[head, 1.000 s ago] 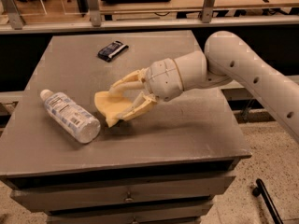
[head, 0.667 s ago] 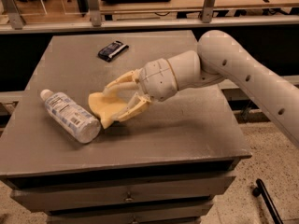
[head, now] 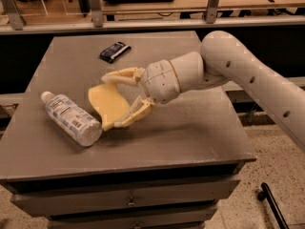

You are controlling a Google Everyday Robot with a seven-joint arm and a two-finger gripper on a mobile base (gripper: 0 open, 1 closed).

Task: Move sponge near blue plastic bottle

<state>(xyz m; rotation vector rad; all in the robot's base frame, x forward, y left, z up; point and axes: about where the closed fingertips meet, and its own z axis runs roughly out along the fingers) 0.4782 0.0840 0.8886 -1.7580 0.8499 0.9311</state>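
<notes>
The pale yellow sponge (head: 108, 105) sits between the two cream fingers of my gripper (head: 106, 102), which is opening, low over the grey table (head: 190, 132). The sponge's lower left end is just right of the blue plastic bottle (head: 71, 119), about touching its base. The bottle lies on its side at the table's left, with its white cap (head: 46, 96) pointing to the back left. My arm (head: 248, 75) reaches in from the right.
A small dark blue snack wrapper (head: 115, 51) lies at the back middle of the table. The table stands on a drawer cabinet (head: 128, 202). A rail and posts run behind the back edge (head: 143, 25).
My gripper has carried the sponge to the left, closer to the bottle. The bottle and the wrapper have not moved.
</notes>
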